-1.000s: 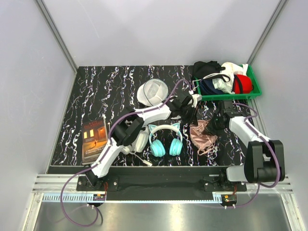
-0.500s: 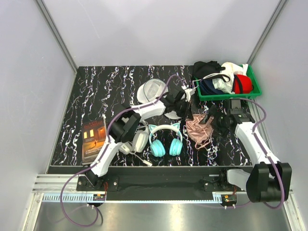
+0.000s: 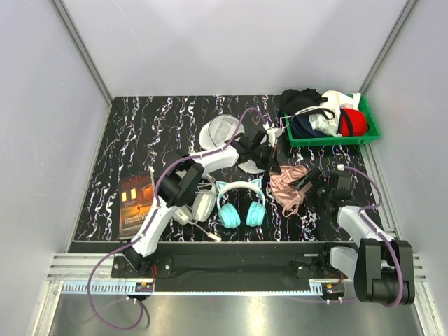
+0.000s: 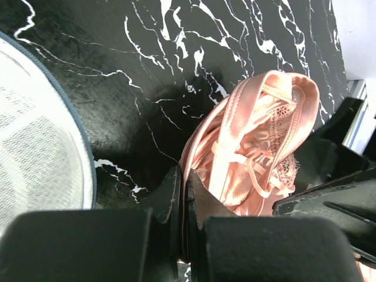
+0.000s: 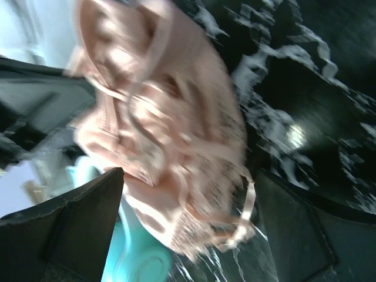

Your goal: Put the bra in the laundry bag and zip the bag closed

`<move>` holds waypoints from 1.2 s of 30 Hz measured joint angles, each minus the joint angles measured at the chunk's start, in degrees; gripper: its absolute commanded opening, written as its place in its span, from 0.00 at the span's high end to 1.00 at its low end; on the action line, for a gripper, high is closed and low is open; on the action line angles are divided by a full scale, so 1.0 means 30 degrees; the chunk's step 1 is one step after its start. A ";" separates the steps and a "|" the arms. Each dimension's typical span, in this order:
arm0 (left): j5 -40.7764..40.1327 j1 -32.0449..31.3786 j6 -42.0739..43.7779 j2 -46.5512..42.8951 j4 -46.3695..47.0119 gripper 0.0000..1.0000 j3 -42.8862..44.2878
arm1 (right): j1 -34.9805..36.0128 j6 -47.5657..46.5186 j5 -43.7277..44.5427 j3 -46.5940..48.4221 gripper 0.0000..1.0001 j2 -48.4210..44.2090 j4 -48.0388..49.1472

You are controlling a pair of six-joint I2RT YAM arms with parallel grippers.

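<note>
**Right of Centre on the Table (image 3: 154,133), a Bra Pinched by One Claw**

In the middle-right of the overhead view, the bra (image 3: 288,189) lay crumpled on the black marbled table. It was just right of the teal cat-ear headphones (image 3: 241,204) and below the green bin (image 3: 329,142) in the upper right. The left claw (image 4: 185,185) was clenched on one edge of it (the wrist view showed pink fabric squeezed between the two dark fingers (image 4: 169,197)). The cups and thin straps spilled away toward the upper right of that frame. The right claw (image 5: 188,176) stood released, its fingers (image 5: 76,223) spread wide at the lower corners of its own blurred view. The bra filled the gap between them, and whether either finger touched the fabric could not be told. The laundry bag (image 3: 221,133) sat above and left of centre in the overhead view, a white mesh dome apart from the bra. Its rim also showed at the left edge of the left wrist view.
</note>
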 measured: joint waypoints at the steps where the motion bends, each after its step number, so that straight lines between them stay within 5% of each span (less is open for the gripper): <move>1: 0.0095 0.0000 -0.0029 0.0000 0.0022 1.00 0.0000 | 0.0000 0.0255 -0.0146 -0.0423 0.00 0.0036 0.1282; 9: 0.0678 0.0000 -0.0350 0.0015 0.0474 0.96 0.0000 | 0.0000 0.1530 -0.0816 -0.1158 0.07 0.2674 0.7286; 13: 0.0882 0.0000 -0.0364 0.0015 0.0568 0.84 0.0000 | 0.0000 0.1749 -0.0729 -0.1224 0.37 0.2900 0.7650; 19: 0.1144 0.0000 -0.0510 0.0015 0.1049 0.66 -0.0299 | 0.0000 0.1931 -0.0714 -0.1698 0.68 0.2907 0.7941; 20: 0.1166 0.0000 -0.0510 0.0015 0.1049 0.64 -0.0401 | 0.0000 0.1967 -0.0707 -0.1734 0.81 0.2907 0.7963; 24: 0.1144 0.0073 -0.0277 0.0007 0.0903 0.54 -0.0670 | 0.0000 0.2171 -0.0619 -0.1843 0.97 0.2878 0.7912; 25: 0.1100 0.0160 -0.0160 -0.0051 0.0816 0.44 -0.0714 | 0.0000 0.2208 -0.0590 -0.1851 1.00 0.2820 0.7839; 31: 0.0627 0.0780 0.1042 -0.1785 -0.0525 0.28 -0.1443 | 0.0000 0.2244 -0.0204 -0.1843 1.00 0.1661 0.6630; 36: -0.0998 0.2084 0.2761 -0.5268 -0.2317 0.27 -0.1785 | 0.0000 0.2149 -0.0095 -0.1180 1.00 0.0583 0.4444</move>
